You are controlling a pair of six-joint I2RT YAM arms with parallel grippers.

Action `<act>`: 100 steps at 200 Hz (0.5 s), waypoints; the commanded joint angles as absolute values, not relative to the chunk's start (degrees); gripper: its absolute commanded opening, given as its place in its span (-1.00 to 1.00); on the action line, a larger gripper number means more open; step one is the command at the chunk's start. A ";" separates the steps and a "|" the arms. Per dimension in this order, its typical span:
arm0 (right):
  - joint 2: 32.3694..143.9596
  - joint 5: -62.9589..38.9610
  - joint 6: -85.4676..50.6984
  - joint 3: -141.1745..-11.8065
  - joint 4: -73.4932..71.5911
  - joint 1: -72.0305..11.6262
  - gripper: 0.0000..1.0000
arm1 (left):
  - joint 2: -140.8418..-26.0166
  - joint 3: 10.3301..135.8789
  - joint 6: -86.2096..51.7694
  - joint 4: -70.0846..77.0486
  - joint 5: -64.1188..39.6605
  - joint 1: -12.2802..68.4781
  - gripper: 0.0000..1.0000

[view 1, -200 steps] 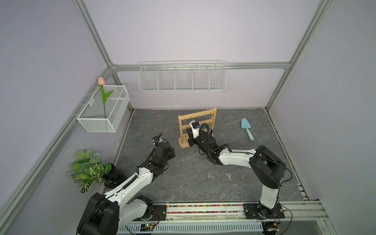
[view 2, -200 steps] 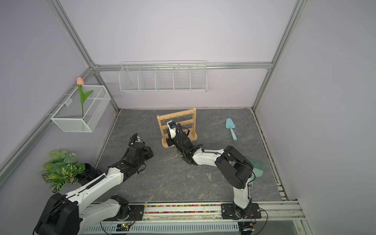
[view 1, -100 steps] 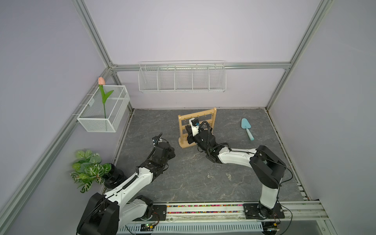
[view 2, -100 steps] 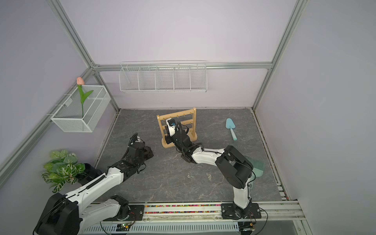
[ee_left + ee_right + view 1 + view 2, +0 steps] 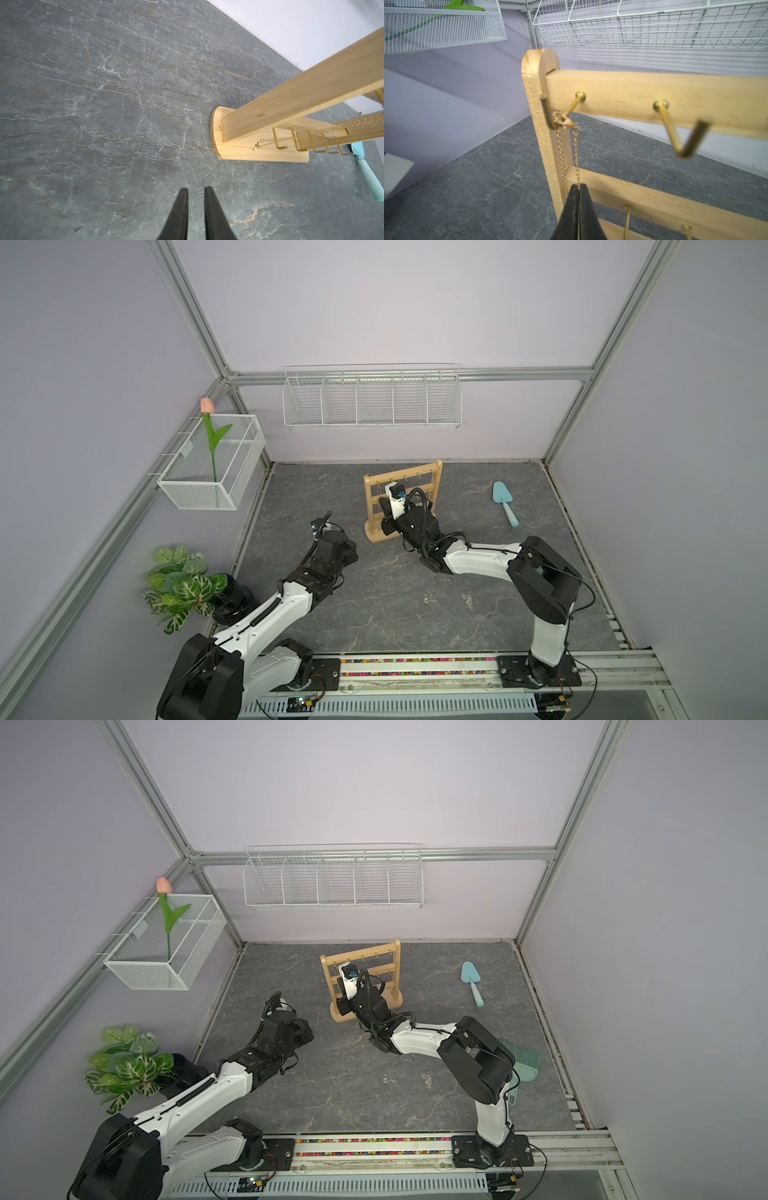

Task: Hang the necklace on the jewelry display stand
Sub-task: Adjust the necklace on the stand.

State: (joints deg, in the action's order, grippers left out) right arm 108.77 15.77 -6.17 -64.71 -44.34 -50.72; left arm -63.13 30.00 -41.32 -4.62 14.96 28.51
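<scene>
- In both top views, the right arm's wrist hides much of the front of the jewelry display stand [image 5: 437, 489] [image 5: 397, 969], which stands mid-floor near the back wall. A teal trowel [image 5: 503, 502] lies well apart from it.
- Left wrist view: the left gripper [image 5: 196, 190] is slightly apart and empty over bare floor. The necklace [image 5: 268, 143] hangs beside the stand's upright.
- Right wrist view: the right gripper [image 5: 579, 187] pinches the necklace [image 5: 576, 153] chain, which is looped over the top bar's end hook [image 5: 572, 106].

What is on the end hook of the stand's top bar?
The necklace hangs over the end hook of the jewelry display stand, clasp at the bend, two strands dropping. The right gripper is shut on one strand; its fingers cover the chain lower down.
</scene>
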 commanded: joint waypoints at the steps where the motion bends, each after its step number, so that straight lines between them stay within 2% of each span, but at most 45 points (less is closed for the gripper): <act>1: 109.16 15.91 -6.32 -64.18 -45.51 -50.49 -0.87 | -62.93 30.61 -41.24 -4.49 15.25 28.29 -0.63; 48: 108.81 16.15 -6.13 -64.05 -45.87 -50.45 -0.86 | -63.11 30.59 -41.29 -4.39 15.18 28.25 -0.63; 100: 108.13 16.46 -6.55 -63.11 -46.75 -50.49 -0.61 | -62.97 30.50 -41.40 -4.57 15.29 28.26 -0.63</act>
